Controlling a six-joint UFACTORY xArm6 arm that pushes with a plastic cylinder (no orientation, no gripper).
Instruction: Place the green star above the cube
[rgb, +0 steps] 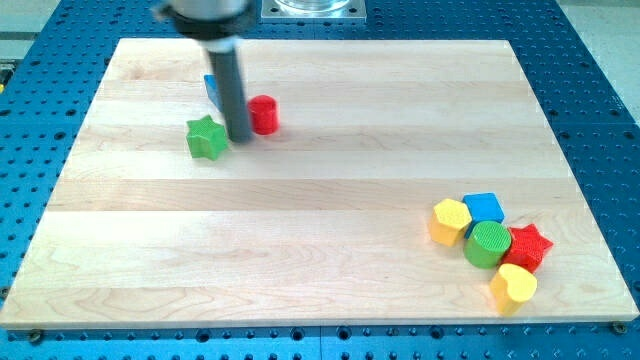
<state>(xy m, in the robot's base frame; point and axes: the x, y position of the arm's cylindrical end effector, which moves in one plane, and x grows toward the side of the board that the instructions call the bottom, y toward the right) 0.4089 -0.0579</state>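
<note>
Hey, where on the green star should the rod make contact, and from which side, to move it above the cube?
No gripping here, only pushing. The green star lies at the view's lower left of the partly hidden blue block, likely the cube, with my tip just at the star's right. Probably best: circle to the star's lower edge, press a flat notch between points, and push toward the view's top, passing the block's left.

We worked in what looked like a robotics lab or test bench. A pale wooden board (330, 200) lay on a blue metal table (600, 120) drilled with a regular grid of holes, the kind used for bolting down fixtures. At the view's top a bare metal mounting plate (312, 8) sat at the board's edge. Small plastic blocks, among them a green star (206, 137), served as test pieces.
</note>
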